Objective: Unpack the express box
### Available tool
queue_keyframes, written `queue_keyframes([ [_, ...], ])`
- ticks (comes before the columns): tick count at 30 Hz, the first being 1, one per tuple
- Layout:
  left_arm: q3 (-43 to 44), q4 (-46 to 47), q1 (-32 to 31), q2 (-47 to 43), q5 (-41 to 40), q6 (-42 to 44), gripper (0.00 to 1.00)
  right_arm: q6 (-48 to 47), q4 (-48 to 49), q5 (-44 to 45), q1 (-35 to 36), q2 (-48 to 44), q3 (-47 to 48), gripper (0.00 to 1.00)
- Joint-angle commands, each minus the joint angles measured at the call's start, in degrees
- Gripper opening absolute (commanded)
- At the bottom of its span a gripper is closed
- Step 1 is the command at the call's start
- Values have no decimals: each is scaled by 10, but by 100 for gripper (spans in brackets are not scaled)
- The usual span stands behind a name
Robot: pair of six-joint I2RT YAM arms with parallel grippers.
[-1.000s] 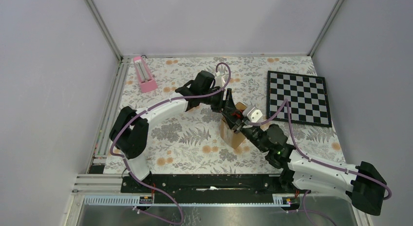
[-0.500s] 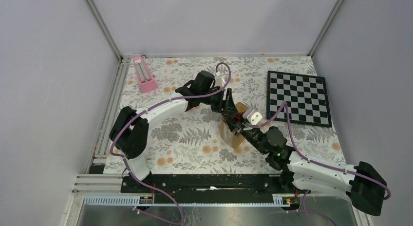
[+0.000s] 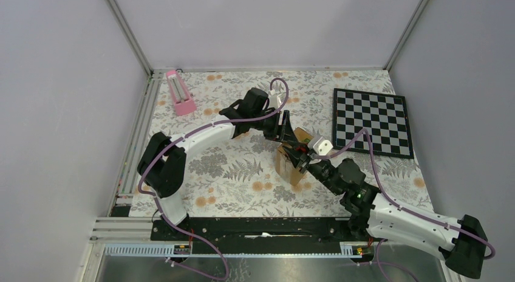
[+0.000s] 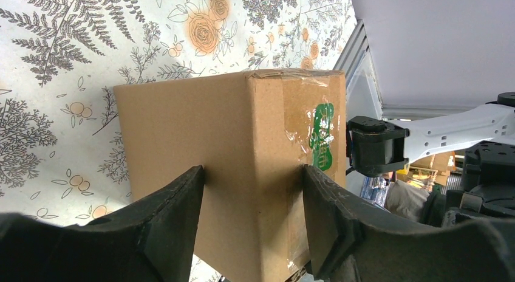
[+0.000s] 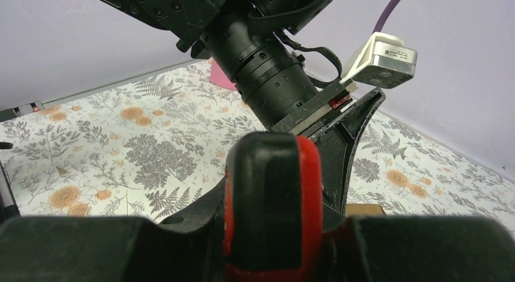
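— Left gripper (image 4: 252, 172)?
— Closed around the express box (image 4: 200, 130), one black finger pressed on each of two adjacent faces.
— Box itself?
— Brown cardboard, standing on the floral table (image 3: 231, 172) near its middle; clear tape and a green stamp on one face.
— Right gripper (image 3: 302, 162)?
— Just beside the box, at its near-right upper edge. Black-and-red block between the fingers; jaws slightly open.
— Farther out?
— Chessboard (image 3: 371, 121) well right of the box; pink object (image 3: 180, 92) well apart, far left of it.
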Motion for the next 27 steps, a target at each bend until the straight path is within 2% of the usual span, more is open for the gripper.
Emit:
queue_keyframes([
  [1,-21,-98,11,49,-88,57,52,16,-76,-11,2,-20,47,0],
  [11,-22,-98,13,50,-89,59,52,40,-148,-24,2,-34,69,0],
  [15,-23,-98,14,49,-93,58,52,41,-148,-6,2,-50,80,0],
  [21,-44,-93,37,22,-122,60,46,25,-123,32,2,-72,122,0],
  [27,-103,7,106,-29,-39,21,52,19,-140,45,2,-41,161,0],
])
